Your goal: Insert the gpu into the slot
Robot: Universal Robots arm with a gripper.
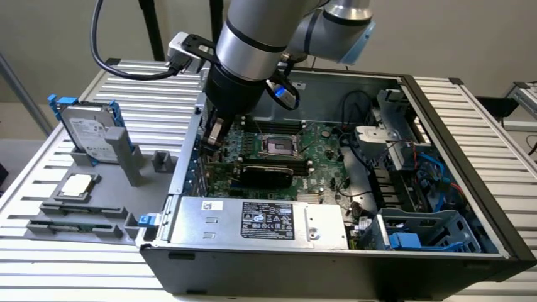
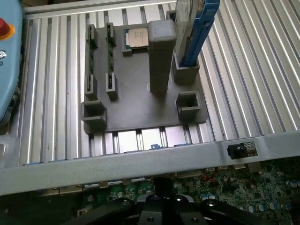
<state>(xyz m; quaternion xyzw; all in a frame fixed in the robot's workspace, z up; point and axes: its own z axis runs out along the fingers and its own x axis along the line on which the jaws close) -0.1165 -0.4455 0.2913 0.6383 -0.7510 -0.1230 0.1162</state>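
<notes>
Gripper (image 1: 215, 146) shut, low over motherboard (image 1: 323, 139) near case (image 1: 470, 189) wall at 9 o'clock; nothing visibly held. Card (image 1: 266, 171) flat-black, lying along long slot at board centre, at 4 o'clock from gripper; seated or merely resting, cannot tell. Risks, judged: uneven push tilting card, edge missing slot, arm (image 1: 251, 38) snagging cable (image 1: 285, 94).

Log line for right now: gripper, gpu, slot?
gripper: shut | gpu: lying on motherboard slots | seating: cannot tell
</notes>
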